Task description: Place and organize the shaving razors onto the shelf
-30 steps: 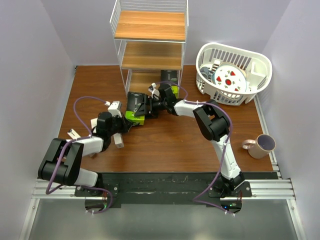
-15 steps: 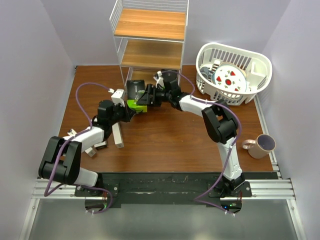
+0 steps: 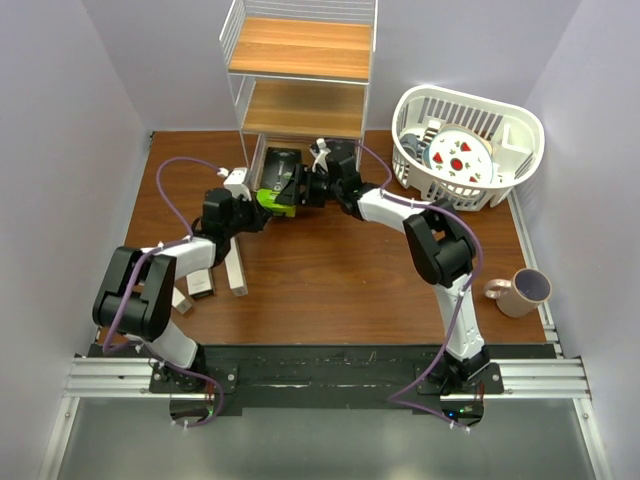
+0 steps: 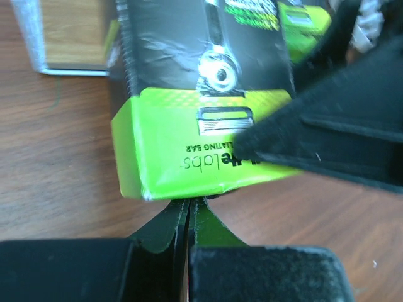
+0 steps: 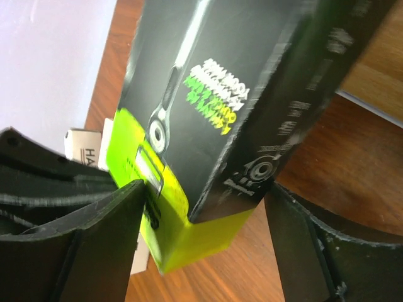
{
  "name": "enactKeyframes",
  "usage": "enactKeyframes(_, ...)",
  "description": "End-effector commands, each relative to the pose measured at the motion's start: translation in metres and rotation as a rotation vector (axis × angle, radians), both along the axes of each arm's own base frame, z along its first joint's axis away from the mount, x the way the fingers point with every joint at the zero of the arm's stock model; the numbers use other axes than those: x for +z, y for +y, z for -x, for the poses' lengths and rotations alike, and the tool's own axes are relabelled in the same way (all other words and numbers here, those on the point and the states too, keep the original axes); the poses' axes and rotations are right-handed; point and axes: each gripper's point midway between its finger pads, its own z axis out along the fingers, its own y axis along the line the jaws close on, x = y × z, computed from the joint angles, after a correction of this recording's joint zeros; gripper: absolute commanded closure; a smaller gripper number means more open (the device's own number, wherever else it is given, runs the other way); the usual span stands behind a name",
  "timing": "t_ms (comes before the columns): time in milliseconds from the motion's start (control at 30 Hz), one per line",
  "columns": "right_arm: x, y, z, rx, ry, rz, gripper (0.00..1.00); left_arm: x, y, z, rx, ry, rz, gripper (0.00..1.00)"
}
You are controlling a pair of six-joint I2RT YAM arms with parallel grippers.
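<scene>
A flat black razor pack with a lime-green end lies at the foot of the tall white wire shelf with 3 light-brown wooden tiers. Its black far end reaches in past the front edge of the lowest tier, and its green end points back toward the arms.

The right claw straddles this pack across its width. In the right wrist view the pack fills the space between the 2 black fingers, so the claw is spread wide and clasps the pack. Whether the pack rests on the brown wooden surface or is lifted off it, I cannot tell.

The left claw sits just behind the green end. In the left wrist view its fingers are pressed together with only a thin slit between them and nothing inside, their tips right at the edge of the green end.

3 slim white and tan cartons lie on the surface beside the left arm, well apart from the shelf.
</scene>
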Motion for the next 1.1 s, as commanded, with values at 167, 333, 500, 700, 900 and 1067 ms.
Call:
enactKeyframes(167,0.007,0.028,0.034,0.158,-0.021,0.015,0.15,0.067,0.012,-0.071,0.245,-0.184,0.249,1.00)
enactKeyframes(333,0.009,0.019,0.038,0.175,-0.048,0.056,0.11,0.054,0.021,-0.093,0.325,-0.131,0.294,1.00)
enactKeyframes(500,0.016,0.002,0.052,0.229,-0.028,0.077,0.11,0.054,0.036,-0.105,0.380,-0.137,0.300,1.00)
enactKeyframes(700,0.028,-0.062,0.056,0.231,-0.006,0.158,0.10,0.030,0.050,-0.105,0.441,-0.061,0.343,1.00)
enactKeyframes(900,0.034,-0.118,0.043,0.199,-0.017,0.285,0.10,0.020,0.046,-0.116,0.427,-0.031,0.411,1.00)
enactKeyframes(1067,0.040,-0.139,0.046,0.210,-0.054,0.368,0.10,0.017,0.043,-0.138,0.426,-0.027,0.473,1.00)
